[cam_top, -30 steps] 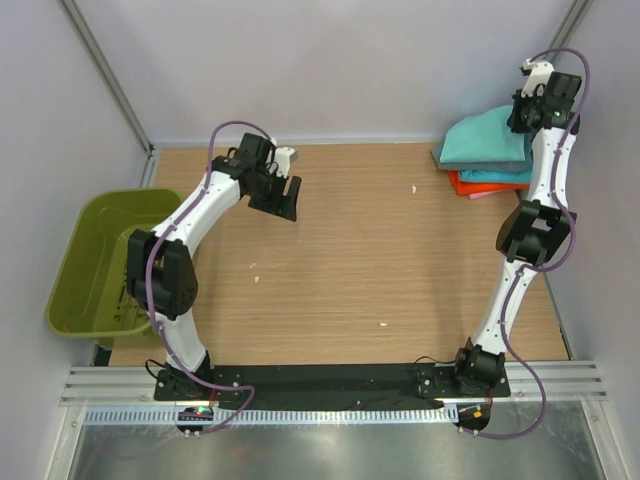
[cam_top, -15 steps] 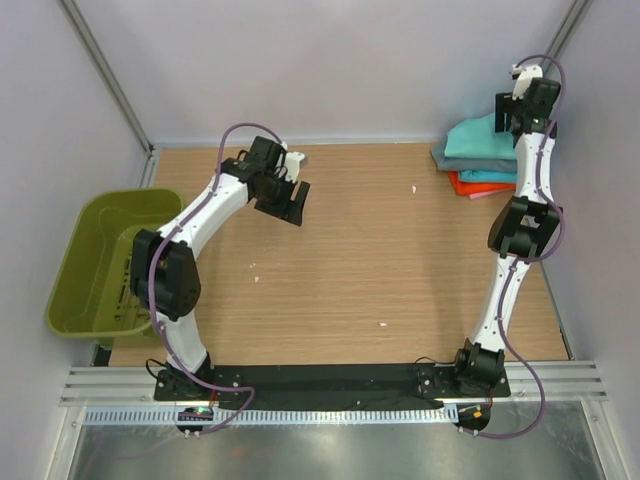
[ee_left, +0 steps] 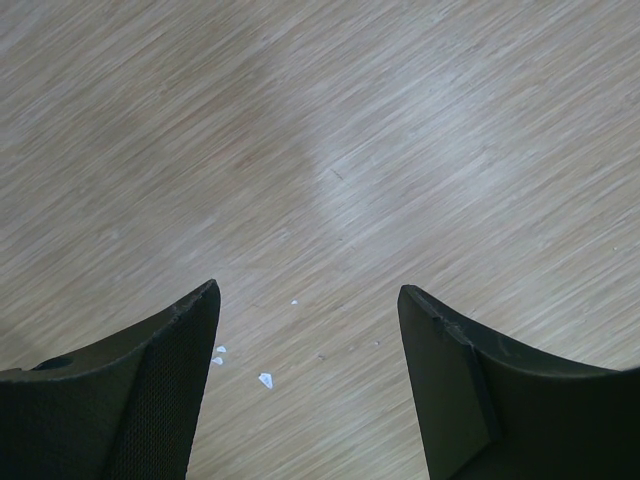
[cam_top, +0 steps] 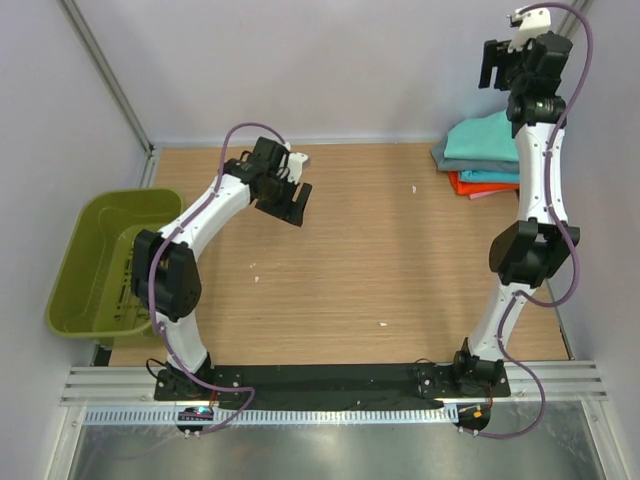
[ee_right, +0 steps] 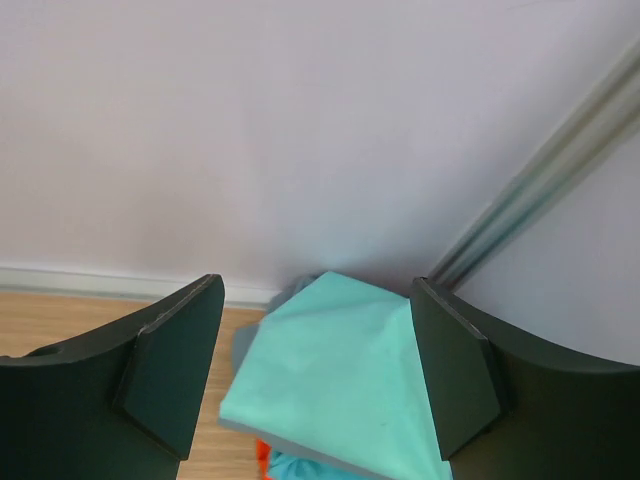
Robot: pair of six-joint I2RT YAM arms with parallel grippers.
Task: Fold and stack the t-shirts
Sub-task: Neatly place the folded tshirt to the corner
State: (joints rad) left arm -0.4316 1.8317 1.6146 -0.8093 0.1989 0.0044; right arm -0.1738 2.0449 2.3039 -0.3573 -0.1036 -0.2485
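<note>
Right hand [cam_top: 503, 64]: fingers apart and empty, raised in front of the back wall, above the stack.
Left hand [cam_top: 285, 199]: fingers apart and empty, hanging over bare desk [cam_top: 380, 250] with white specks [ee_left: 265, 379] below it.
T-shirts: folded stack in the desk's far right corner, with the mint t-shirt [cam_top: 485, 140] on top, the grey t-shirt [cam_top: 440, 156] edge under it, then the cyan t-shirt [cam_top: 495, 177] and the orange-red t-shirt [cam_top: 470, 187].
Hidden: the right arm covered the stack's right side; the wrist view cut the lower shirts to slivers; the left arm's elbow masked part of the green basket [cam_top: 70, 250].
Change: a second before, the right hand was down at the mint t-shirt; it had since risen clear, and the left hand had barely shifted.
</note>
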